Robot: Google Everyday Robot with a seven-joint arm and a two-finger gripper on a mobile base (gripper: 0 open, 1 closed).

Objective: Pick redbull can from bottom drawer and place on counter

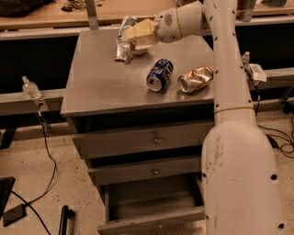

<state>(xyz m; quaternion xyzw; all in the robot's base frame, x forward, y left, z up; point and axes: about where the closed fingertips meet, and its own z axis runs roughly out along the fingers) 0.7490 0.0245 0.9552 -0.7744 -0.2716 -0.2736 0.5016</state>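
Note:
My gripper (133,36) is over the back of the counter (96,82), shut on the redbull can (124,43), a slim silver-grey dented can held tilted just above the grey top. The arm reaches in from the right. The bottom drawer (151,206) stands pulled open below the two knobbed drawers; the part of its inside that I see holds nothing.
A wider blue can (159,75) and a crushed gold can (195,79) lie on their sides on the counter. A white bowl (143,47) sits at the back, partly behind the gripper. A wooden tabletop (55,13) runs behind. Cables (46,142) and a small bottle (30,88) are at the left.

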